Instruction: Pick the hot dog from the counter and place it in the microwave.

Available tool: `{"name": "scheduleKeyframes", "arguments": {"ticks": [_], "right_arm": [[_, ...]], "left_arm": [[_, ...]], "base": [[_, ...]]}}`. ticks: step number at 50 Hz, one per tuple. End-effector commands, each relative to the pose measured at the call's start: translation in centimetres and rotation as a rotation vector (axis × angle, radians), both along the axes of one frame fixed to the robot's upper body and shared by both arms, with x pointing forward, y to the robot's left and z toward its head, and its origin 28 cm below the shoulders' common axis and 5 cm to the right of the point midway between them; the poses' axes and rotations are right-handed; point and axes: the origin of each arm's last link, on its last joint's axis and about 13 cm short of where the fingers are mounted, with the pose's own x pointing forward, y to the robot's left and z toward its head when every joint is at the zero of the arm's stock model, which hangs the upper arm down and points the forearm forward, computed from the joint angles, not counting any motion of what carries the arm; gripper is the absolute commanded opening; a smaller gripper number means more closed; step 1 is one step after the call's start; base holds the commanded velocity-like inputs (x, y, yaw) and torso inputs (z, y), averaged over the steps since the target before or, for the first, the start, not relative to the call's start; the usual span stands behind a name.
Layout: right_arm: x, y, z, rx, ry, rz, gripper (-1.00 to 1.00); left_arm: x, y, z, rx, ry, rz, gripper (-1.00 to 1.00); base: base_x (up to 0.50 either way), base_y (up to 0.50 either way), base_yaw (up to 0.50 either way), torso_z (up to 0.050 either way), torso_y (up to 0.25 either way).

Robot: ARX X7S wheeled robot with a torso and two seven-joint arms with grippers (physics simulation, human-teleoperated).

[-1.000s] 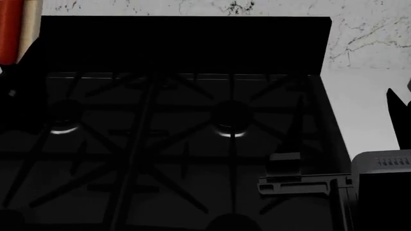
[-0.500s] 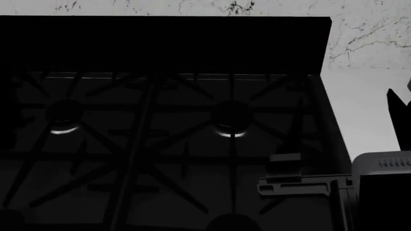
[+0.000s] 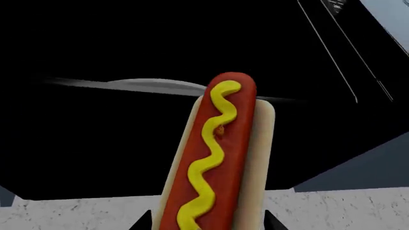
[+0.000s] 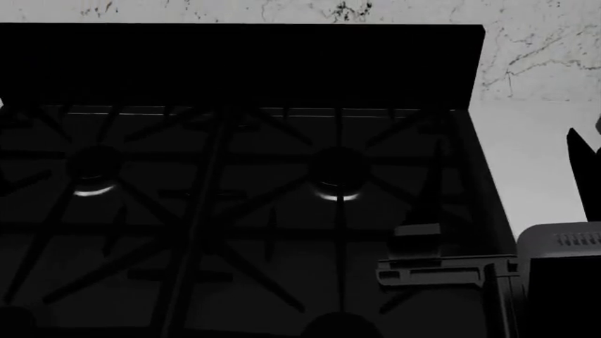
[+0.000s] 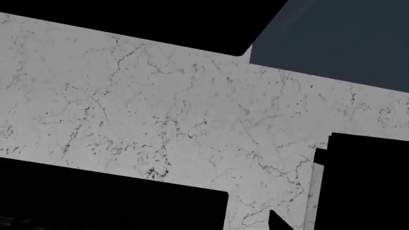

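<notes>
While the left gripper (image 3: 203, 225) clasps the hot dog (image 3: 214, 158) before the dark microwave cavity (image 3: 128, 139), risk: bun clipping the opening, slipping loose. Right claw's state: cannot tell.

Head view: black stovetop (image 4: 244, 211) is filling most of the frame, grates crossing over 2 round burners (image 4: 338, 172), each catching a thin arc of light. A black back panel (image 4: 244, 63) is rising behind it. White wall with dark marble veins (image 4: 540, 56) is running along the top and right. Pale surface (image 4: 530, 162) is lying right of the stove, dimly lit. Right wrist view: the same veined wall (image 5: 179, 110) is filling the middle, with a slate-blue panel (image 5: 338, 38) bordering it.
</notes>
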Motion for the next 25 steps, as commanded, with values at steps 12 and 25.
{"name": "scheduleKeyframes", "arguments": {"ticks": [12, 25], "right_arm": [[-0.3, -0.1, 0.1, 0.011, -0.012, 0.006, 1.0], [-0.5, -0.2, 0.2, 0.021, -0.02, 0.007, 1.0]], "left_arm": [[-0.3, -0.8, 5.7, 0.032, -0.065, -0.008, -1.0], [-0.5, -1.3, 9.5, 0.054, -0.07, -0.015, -1.0]], "base": [[0.0, 0.0, 0.0, 0.0, 0.0], [0.0, 0.0, 0.0, 0.0, 0.0]]}}
